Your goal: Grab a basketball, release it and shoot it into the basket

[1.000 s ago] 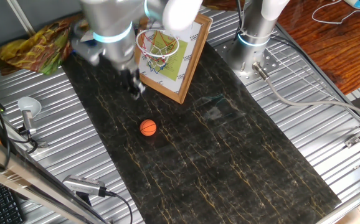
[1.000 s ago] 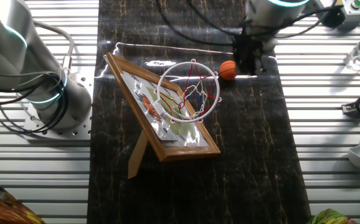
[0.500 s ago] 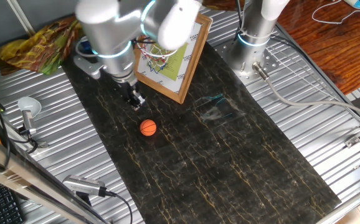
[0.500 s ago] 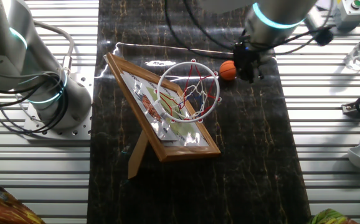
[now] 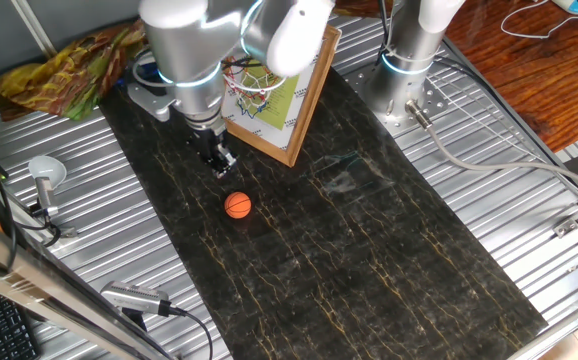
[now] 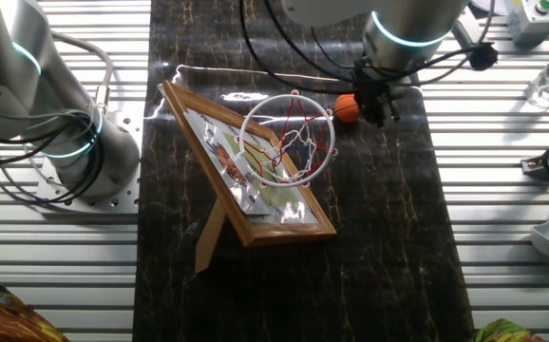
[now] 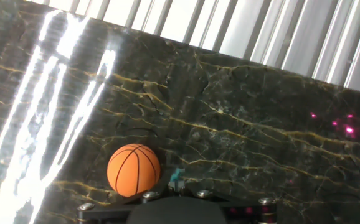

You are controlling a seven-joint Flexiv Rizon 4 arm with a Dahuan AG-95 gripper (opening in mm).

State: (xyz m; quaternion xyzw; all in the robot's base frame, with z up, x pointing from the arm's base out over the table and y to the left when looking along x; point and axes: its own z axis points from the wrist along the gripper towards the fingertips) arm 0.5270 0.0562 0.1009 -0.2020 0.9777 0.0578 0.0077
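The basketball (image 5: 237, 205) is a tiny orange ball lying on the dark marbled mat (image 5: 369, 250). It also shows in the other fixed view (image 6: 348, 108) and low left in the hand view (image 7: 134, 169). The basket (image 5: 252, 76) is a white hoop with a red, white and blue net on a wood-framed green-and-white backboard (image 5: 287, 100) that leans at the mat's far end; the hoop also shows in the other fixed view (image 6: 289, 138). My gripper (image 5: 218, 162) hangs just above the mat, a short way from the ball on the backboard's side, not touching it. Its fingers are too dark and small to read.
A second arm's silver base (image 5: 409, 60) stands at the back right on the ribbed metal table. A crumpled colourful bag (image 5: 59, 65) lies at the back left. A metal ladle (image 5: 44, 175) and cables lie on the left.
My gripper has come down and moved from the foot of the backboard towards the ball. The ball and the basket have not moved.
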